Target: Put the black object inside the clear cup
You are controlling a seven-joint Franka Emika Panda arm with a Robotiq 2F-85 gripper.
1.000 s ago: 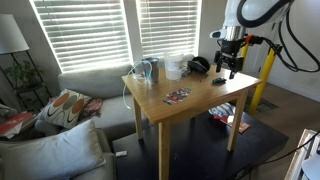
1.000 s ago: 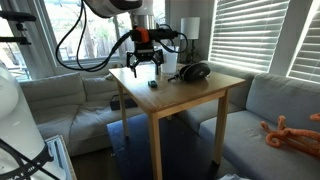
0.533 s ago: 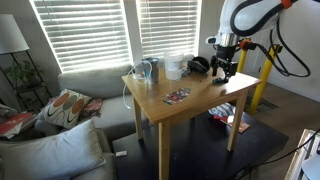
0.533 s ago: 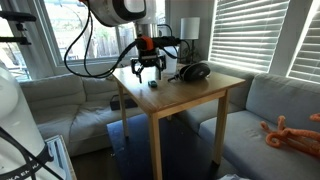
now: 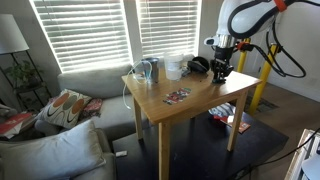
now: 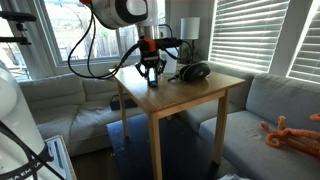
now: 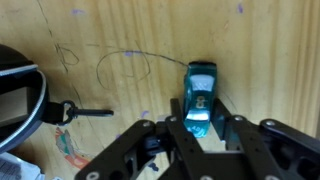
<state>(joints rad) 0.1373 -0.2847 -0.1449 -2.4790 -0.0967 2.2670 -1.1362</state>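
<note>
The black object [image 7: 200, 95] is a small, glossy, dark item lying on the wooden table [image 7: 270, 60]. In the wrist view my gripper [image 7: 200, 122] is down over it, with a finger at each side, closing on it. In both exterior views the gripper [image 5: 220, 76] [image 6: 152, 82] stands at the table top near the table's edge and partly hides the object. The clear cup [image 5: 172, 67] stands at the back of the table, apart from the gripper.
Black headphones [image 5: 198, 64] [image 6: 192, 72] [image 7: 15, 95] lie close beside the gripper. A blue-tinted jug [image 5: 148, 70] stands by the cup. A colourful flat item [image 5: 177, 96] lies mid-table. A thin drawn loop [image 7: 125, 65] and a small black pin [image 7: 78, 113] lie nearby. A sofa [image 5: 90, 95] flanks the table.
The gripper has come down from above the table onto the black object, and its wide-open jaws are closing in on the object's sides.
</note>
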